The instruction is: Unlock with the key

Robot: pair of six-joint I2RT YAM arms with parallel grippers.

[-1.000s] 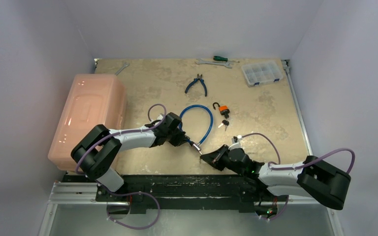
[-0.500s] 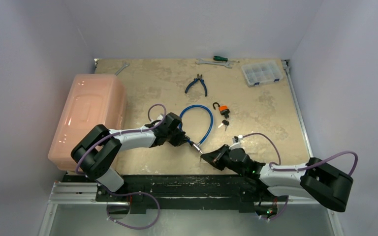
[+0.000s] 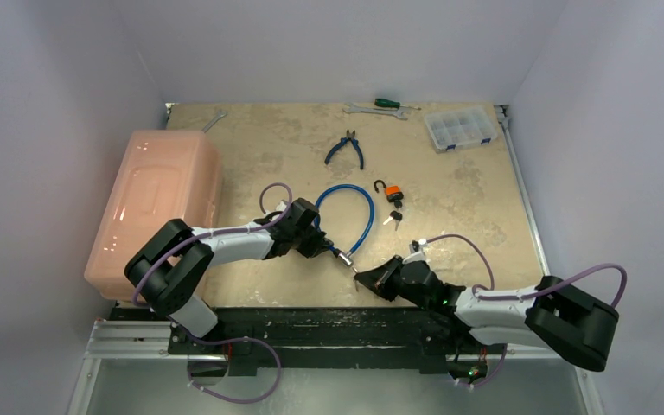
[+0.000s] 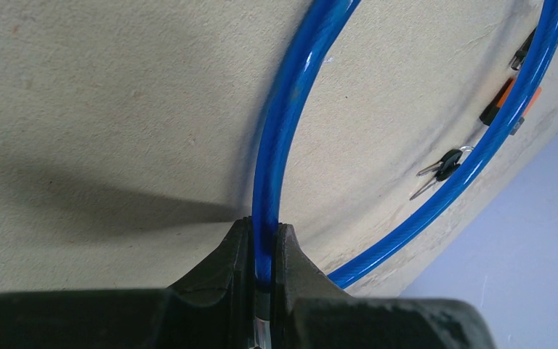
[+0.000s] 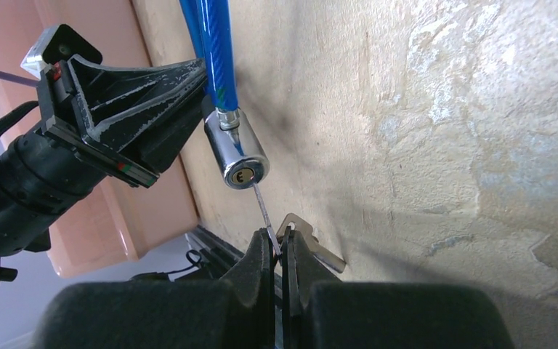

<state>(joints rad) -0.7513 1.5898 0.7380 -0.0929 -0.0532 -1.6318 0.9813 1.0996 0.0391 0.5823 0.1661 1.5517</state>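
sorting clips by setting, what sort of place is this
Likely a robot lab workbench, boxed in by white walls: pliers, a screwdriver and a clear parts organizer lie on a worn tabletop.

key [image 5: 262, 209] bow: hidden inside right tool [image 5: 277, 243]; cable [image 4: 282, 131] loop: cut off at frame edge

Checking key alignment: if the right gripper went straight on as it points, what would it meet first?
The silver lock barrel on the blue cable; the key looks aimed at its keyhole, though depth is unclear.
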